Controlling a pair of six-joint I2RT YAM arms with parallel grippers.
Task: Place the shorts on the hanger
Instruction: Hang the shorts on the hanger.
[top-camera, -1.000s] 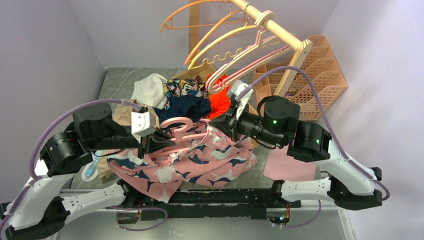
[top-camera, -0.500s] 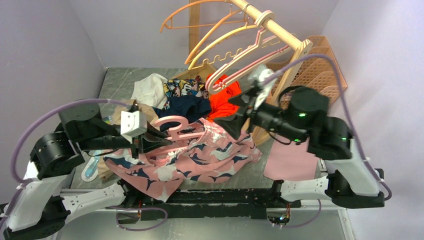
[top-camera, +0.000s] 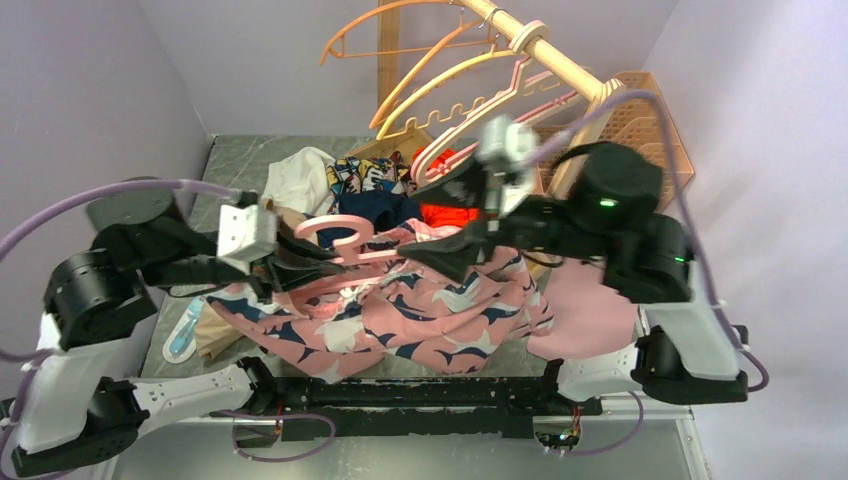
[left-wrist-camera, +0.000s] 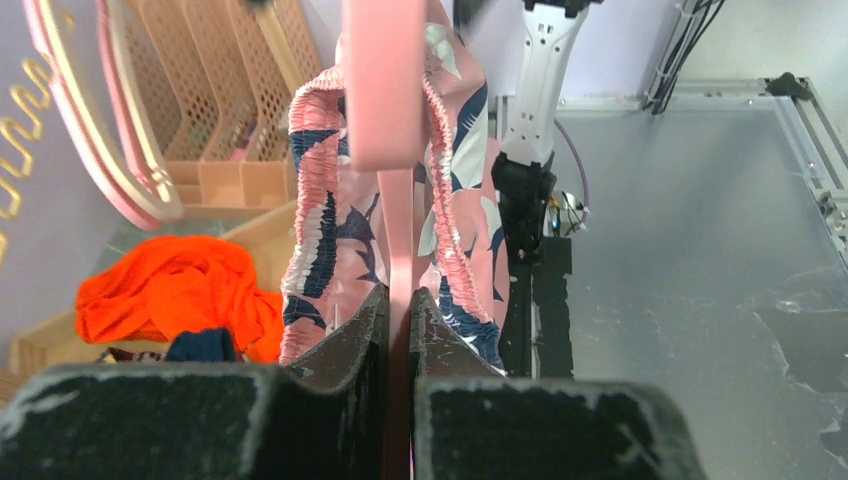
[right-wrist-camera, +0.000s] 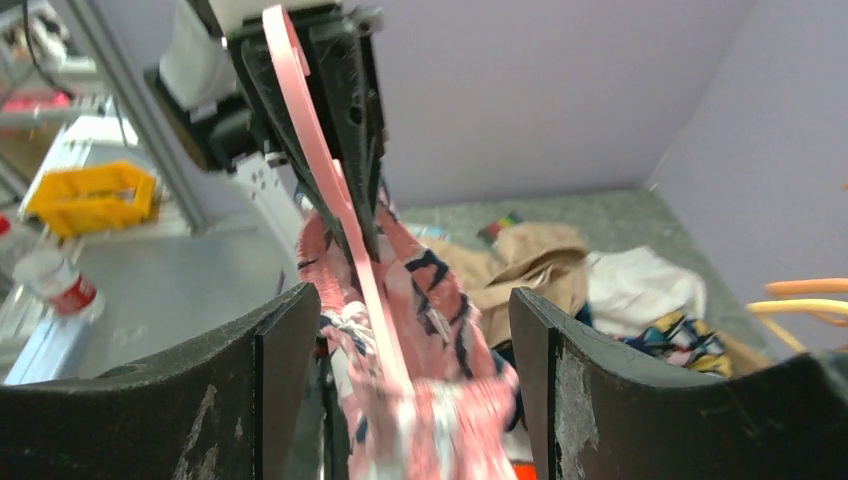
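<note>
My left gripper (left-wrist-camera: 398, 305) is clamped tight on the flat bar of the pink plastic clothes hanger (left-wrist-camera: 385, 90), holding it above the grey table (top-camera: 225, 165). The pink fabric shorts with the navy-and-white whale print (top-camera: 440, 310) hang on that hanger. Their gathered waistband runs along both sides of its arm, and the rest droops toward the table's near edge between my two arms. My right gripper (right-wrist-camera: 415, 300) stands with its fingers spread wide, close by the waistband and facing along the hanger toward my left gripper, with nothing in its grasp.
</note>
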